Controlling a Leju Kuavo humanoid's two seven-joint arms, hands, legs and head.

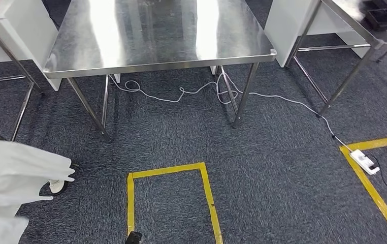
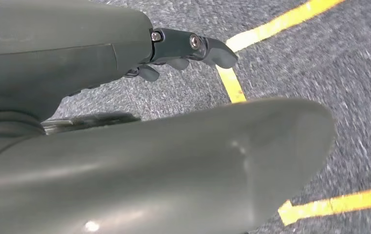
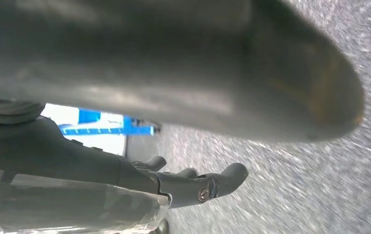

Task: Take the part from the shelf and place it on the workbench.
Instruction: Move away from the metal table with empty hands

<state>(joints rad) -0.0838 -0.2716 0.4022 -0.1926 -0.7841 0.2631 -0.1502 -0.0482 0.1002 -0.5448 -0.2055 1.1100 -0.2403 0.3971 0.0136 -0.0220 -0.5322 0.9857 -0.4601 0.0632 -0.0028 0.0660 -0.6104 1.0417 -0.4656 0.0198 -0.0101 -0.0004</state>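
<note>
A steel workbench (image 1: 156, 35) stands ahead on grey carpet (image 1: 272, 168), its shiny top bare. Yellow tape (image 1: 206, 190) marks a box on the floor before it, and a white cable (image 1: 181, 94) trails between its legs. The left hand (image 2: 183, 48) hangs over the carpet, fingers apart and holding nothing. The right hand (image 3: 193, 183) likewise hangs loose and unladen. A person's white sleeve (image 1: 13, 178) shows at the left.

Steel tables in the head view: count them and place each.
3. Centre table straight ahead; a second at the right edge, carrying a dark tray; a third's legs at the left edge. More may stand outside the frame.
</note>
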